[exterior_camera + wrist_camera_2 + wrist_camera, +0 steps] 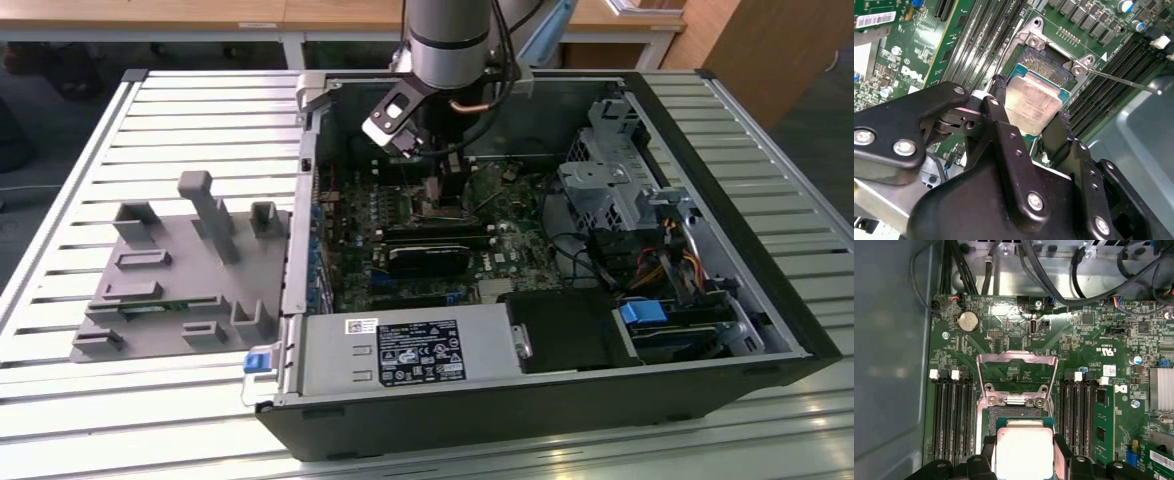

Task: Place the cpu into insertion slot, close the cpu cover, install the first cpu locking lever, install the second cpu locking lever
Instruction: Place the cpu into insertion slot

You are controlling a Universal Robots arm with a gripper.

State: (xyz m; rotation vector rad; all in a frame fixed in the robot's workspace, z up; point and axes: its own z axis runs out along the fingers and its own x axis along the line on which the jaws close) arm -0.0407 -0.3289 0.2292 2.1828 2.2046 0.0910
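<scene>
My gripper (pixel 1029 109) is shut on the cpu (pixel 1033 100), whose dull silvery face shows between the two black fingers (pixel 998 92). The chip hangs slightly tilted just over the insertion slot (pixel 1050 62), and part of the slot's dark centre shows beyond its edge. In the first wrist view the cpu (pixel 1024 452) sits between the fingertips, with the slot (pixel 1019 418) next to it. The cpu cover (pixel 1017 359) stands flipped open past the slot. A thin locking lever (pixel 1124 82) sticks out beside the socket. In the exterior view the gripper (pixel 445 190) is low over the board inside the case.
Long black memory slots (pixel 951 415) flank the socket on both sides. Cables (pixel 1054 275) hang along the case wall. The open case holds a power supply (pixel 400 350) and a drive cage (pixel 607 185). A grey fixture (pixel 174 270) lies at the exterior view's left.
</scene>
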